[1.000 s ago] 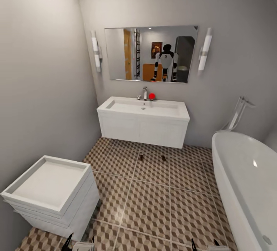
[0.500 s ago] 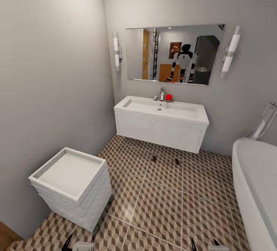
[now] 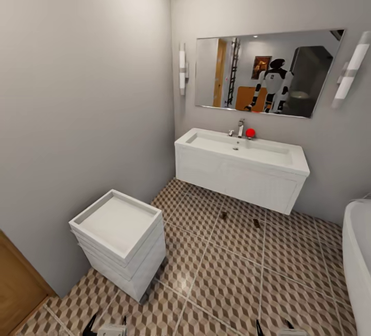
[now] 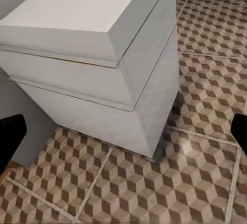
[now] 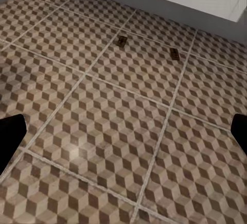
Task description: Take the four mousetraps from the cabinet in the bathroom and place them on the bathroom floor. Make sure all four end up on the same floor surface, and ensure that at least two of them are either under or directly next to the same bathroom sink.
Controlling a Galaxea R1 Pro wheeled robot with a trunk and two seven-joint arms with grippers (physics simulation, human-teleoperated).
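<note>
Below the bathroom sink (image 3: pixel 242 150), right of middle, two mousetraps (image 3: pixel 223 215) lie on the bathroom floor (image 3: pixel 216 274). Both grippers, left gripper (image 3: pixel 108 325) and right gripper (image 3: pixel 273 328), are spread wide and hold nothing. Rolling forward could bump the traps or the white drawer cabinet (image 3: pixel 121 238).

**Bathroom fixtures and fittings**

A white boxy drawer cabinet (image 3: pixel 121 240) stands against the grey left wall (image 3: pixel 77 94), its flat recessed top facing up. A wide mirror (image 3: pixel 265 73) hangs on the back wall between two tube wall lights (image 3: pixel 182 68). A small red ball (image 3: pixel 250 132) sits beside a chrome tap (image 3: pixel 240 127). A white bathtub's rim (image 3: pixel 358 253) shows at the right edge, a wooden door (image 3: pixel 18 282) at lower left.
</note>
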